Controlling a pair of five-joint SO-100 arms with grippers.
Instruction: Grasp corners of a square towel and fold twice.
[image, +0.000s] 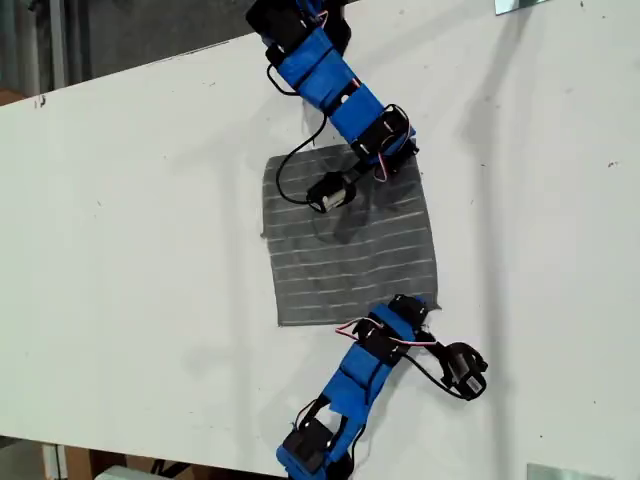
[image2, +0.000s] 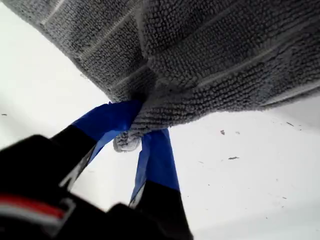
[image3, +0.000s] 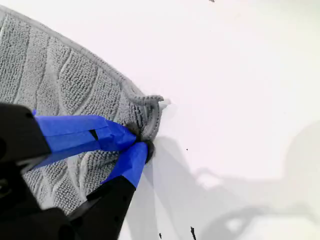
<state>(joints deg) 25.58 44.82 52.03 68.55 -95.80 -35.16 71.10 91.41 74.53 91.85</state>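
Clamped on cloth, both claws have their blue-taped tips closed on the towel (image: 340, 250), each at one corner of its edge toward the exterior view's right.

From the exterior view's left, the white bench (image: 130, 250) is bare up to the towel. The towel lies spread near the middle of the bench, dark grey with thin pale stripes, turned a little askew to the bench edges. Its upper left corner (image: 268, 160) and lower left corner (image: 282, 322) lie flat and are not held.

Further right, my second claw (image: 405, 152) reaches in from the top of the exterior view over the cloth and grips the upper right corner (image: 415, 165). In the second wrist view the claw (image3: 140, 142) pinches that rounded tip, which is bunched into a small curl. The rest of the towel (image3: 60, 75) lies flat on the bench beneath the fingers.

My first claw (image: 418, 308) comes up from the bottom of the exterior view and holds the lower right corner (image: 430, 302). In the first wrist view the claw (image2: 132, 132) bites the cloth edge. There the towel (image2: 210, 60) bulges in soft folds beyond the tips, with white bench showing under its rim.

To the exterior view's right of both claws the bench carries only the arms' shadows.
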